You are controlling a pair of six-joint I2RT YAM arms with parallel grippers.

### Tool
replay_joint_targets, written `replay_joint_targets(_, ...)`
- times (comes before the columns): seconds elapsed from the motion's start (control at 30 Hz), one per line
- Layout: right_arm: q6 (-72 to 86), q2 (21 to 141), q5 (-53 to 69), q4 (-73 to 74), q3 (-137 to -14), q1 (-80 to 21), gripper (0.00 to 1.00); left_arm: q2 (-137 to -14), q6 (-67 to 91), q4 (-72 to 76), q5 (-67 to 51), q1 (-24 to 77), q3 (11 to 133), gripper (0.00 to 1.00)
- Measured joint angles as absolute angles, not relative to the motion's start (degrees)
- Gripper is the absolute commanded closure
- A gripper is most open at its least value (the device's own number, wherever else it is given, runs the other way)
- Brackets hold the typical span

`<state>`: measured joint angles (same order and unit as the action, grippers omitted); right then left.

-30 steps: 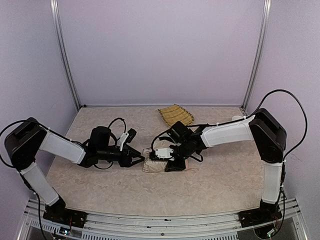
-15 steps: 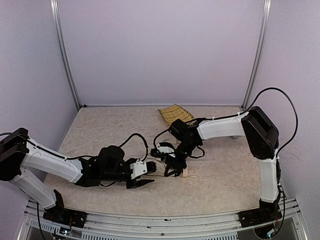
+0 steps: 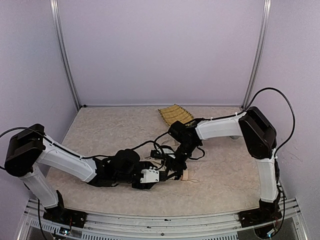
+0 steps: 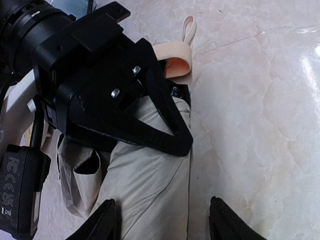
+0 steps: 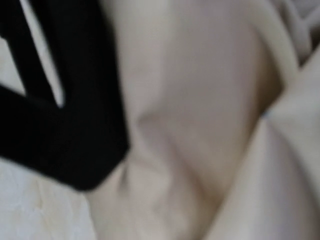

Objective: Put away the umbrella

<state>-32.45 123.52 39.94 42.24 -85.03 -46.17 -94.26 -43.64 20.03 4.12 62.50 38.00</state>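
From above, one umbrella (image 3: 184, 174) lies on the tabletop (image 3: 100, 135) near the front middle, mostly hidden under two hands; only its tan handle end shows plainly. The left hand (image 3: 160, 176) and right hand (image 3: 172, 167) meet over it. One woven basket tray (image 3: 176, 115) sits well apart at the back.

From the left wrist, the umbrella (image 4: 150, 185) is a folded cream-beige bundle with one tan strap loop (image 4: 189, 27). The left hand (image 4: 162, 220) is released, with its fingers (image 4: 106, 220) spread either side of the fabric. The black right hand (image 4: 130, 110) lies across the bundle.

From the right wrist, blurred cream umbrella fabric (image 5: 200, 125) fills the view beside one black finger (image 5: 75, 130). Whether this hand is clenched cannot be told.
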Motion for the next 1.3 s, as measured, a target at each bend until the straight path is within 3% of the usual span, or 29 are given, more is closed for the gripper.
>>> replay_joint_targets(0.43,-30.5,124.0,40.3,43.4,-85.8,-45.5,0.71,-101.1,-45.3,19.3,5.1,60.9,43.9,0.42)
replay_joint_targets(0.7,-28.8,120.6,38.9,41.9,-82.1,-42.7,0.51,-107.3,-40.6,7.7,2.7,59.1,56.2,0.55)
replay_joint_targets(0.9,-27.2,115.5,35.2,37.2,-76.4,-41.9,0.42,-111.0,-36.2,-0.6,-2.0,57.4,62.9,0.56)
replay_joint_targets(1.3,-23.3,98.4,24.9,25.3,-63.5,-40.9,0.39,-115.7,-32.1,-11.5,-15.6,52.0,71.7,0.57)
